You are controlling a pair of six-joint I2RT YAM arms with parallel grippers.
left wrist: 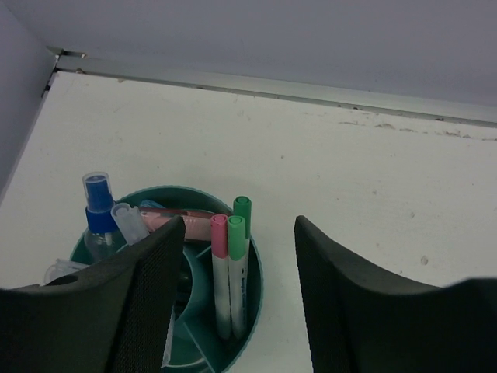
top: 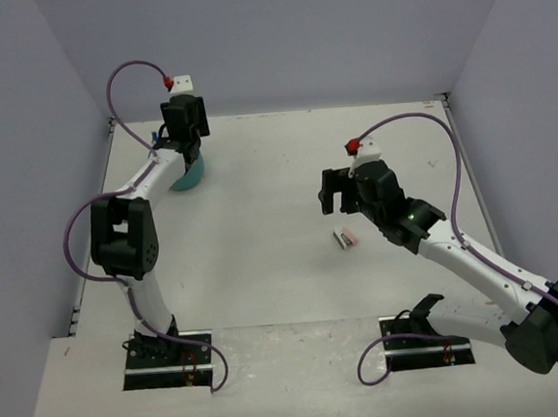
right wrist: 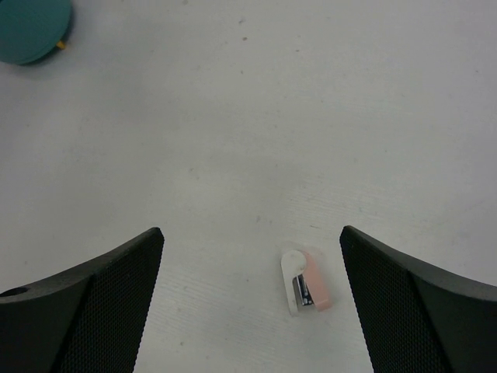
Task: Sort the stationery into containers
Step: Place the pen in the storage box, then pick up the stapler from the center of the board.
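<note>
Glowing under bright, even, diffuse light from above; throwing only faint soft shadows onto the white table (top: pixel 264 268); rendering both wrist views slightly soft.

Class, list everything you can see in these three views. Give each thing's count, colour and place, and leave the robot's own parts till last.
tub: one, teal, far left of the table
markers: three, one pink and two green, caps up in one tub compartment
spray bottle: one, clear with a blue cap, in the tub
stapler: one, pink and white, on the table right of centre
table: one, white
left gripper: one, black, open above the tub
right gripper: one, black, open above the stapler
</note>
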